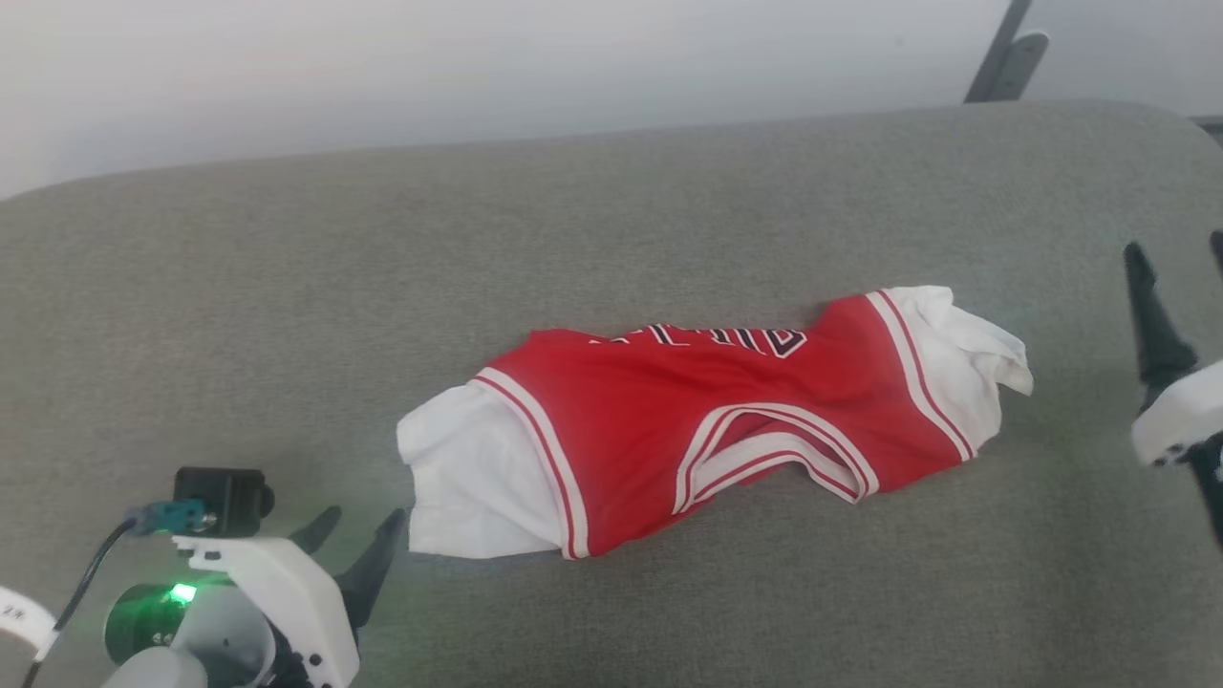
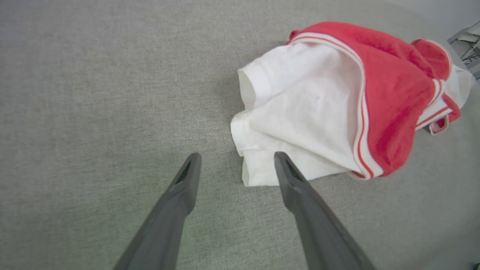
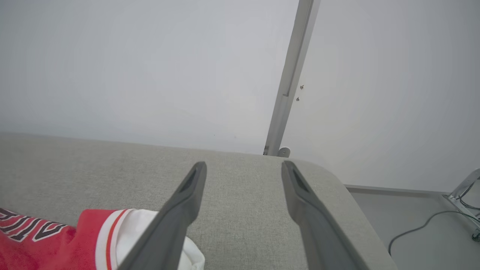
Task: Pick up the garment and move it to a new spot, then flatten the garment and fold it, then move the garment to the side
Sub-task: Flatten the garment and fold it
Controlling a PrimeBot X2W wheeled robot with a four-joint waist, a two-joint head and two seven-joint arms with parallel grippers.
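Grey cushion (image 1: 287,334) was topped by the garment (image 1: 707,420); left gripper (image 1: 363,524) and right gripper (image 1: 1175,247) were held wide, empty. Folds could be undone were the white sleeve (image 1: 468,478) snagged.

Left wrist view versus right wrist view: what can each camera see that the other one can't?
Left wrist view: the open left gripper and the striped neckline trim. Right wrist view: the open right gripper, the dark lettering, a metal post and a floor cable. Both: the red jersey with a white sleeve, lying on the grey cushion.
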